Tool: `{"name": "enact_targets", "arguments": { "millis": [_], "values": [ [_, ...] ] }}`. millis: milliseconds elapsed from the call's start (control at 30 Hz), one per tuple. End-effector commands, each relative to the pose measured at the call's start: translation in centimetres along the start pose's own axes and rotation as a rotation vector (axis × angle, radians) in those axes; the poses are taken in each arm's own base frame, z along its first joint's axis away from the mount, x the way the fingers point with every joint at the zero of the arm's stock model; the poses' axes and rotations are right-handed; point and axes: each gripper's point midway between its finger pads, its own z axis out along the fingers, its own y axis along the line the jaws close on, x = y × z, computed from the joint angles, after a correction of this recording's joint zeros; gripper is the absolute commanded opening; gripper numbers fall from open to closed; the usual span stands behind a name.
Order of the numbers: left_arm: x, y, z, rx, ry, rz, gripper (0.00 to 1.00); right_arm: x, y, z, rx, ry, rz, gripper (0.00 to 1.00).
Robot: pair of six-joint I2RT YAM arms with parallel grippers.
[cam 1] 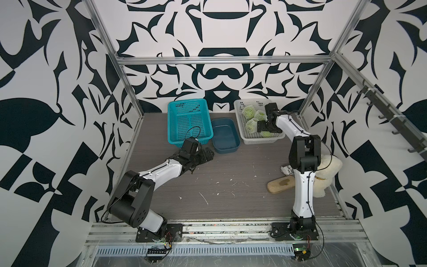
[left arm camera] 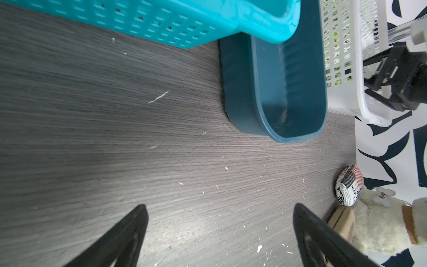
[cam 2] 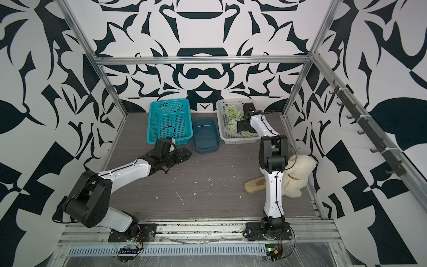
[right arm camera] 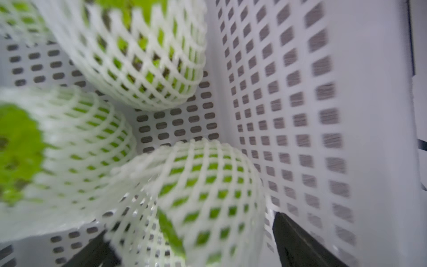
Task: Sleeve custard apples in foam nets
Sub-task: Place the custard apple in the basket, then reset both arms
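- Your right gripper (right arm camera: 189, 240) stood with its jaws wide apart, straddling a netted custard apple (right arm camera: 208, 185) inside the white basket (cam 1: 258, 140) at 1 o'clock on the table (cam 1: 231, 166). No pinch showed, so I judged this a set-down.
- To finish well, you needed to lift straight up with the jaws wide. One jaw sat close to the basket wall, and the soft mesh could snag and drag the fruit out.
- Your left gripper (left arm camera: 219, 208) lay low toward 9 o'clock, jaws apart, holding nothing.
- Four custard apples showed in both top views, all in that basket, each in a white foam net (right arm camera: 143, 57). The one at the jaws lay at the basket's 5 o'clock corner.
- Bright green skin showed through the diamond holes, and one fruit's end poked bare from its sleeve. The wrist view was blurred.
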Motion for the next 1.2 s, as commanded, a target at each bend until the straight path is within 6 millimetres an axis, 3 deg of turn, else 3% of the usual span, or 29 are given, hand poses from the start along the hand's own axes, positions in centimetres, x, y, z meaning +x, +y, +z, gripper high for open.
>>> {"name": "enact_targets", "arguments": {
  "millis": [0,200,333,433,567,667,800,933,1167],
  "values": [
    [-0.4,-0.5,-0.3,0.019,-0.007,0.002,1.0,-1.7,-0.6,-3.1,0.013,-0.048,0.02,1.0],
    [-0.4,-0.6,-0.4,0.024,-0.01,0.003,1.0,-1.4,-0.7,-3.3,0.016,-0.038,0.014,1.0],
    [-0.7,-0.8,-0.8,0.022,-0.021,0.01,1.0,-1.5,-0.8,-4.7,0.009,-0.053,0.025,1.0],
    [-1.6,-0.9,-1.8,-0.002,-0.055,0.043,1.0,-1.7,-1.0,-6.9,-0.005,-0.08,0.037,1.0],
    [-3.7,-0.7,-4.1,-0.054,-0.133,0.099,1.0,-1.8,-1.1,-11.4,-0.049,-0.162,0.054,1.0],
    [-5.3,0.1,-6.0,-0.094,-0.197,0.136,1.0,-0.7,-1.3,-14.3,-0.081,-0.223,0.056,1.0],
    [-8.0,3.0,-9.0,-0.226,-0.316,0.211,1.0,2.3,-2.2,-16.8,-0.101,-0.319,0.085,1.0],
    [-10.6,7.2,-12.0,-0.391,-0.425,0.21,1.0,6.1,-3.3,-16.5,-0.093,-0.417,0.077,1.0],
    [-13.4,14.0,-15.3,-0.602,-0.623,0.171,1.0,13.2,-5.4,-10.7,0.012,-0.473,0.024,1.0]
  ]
}}
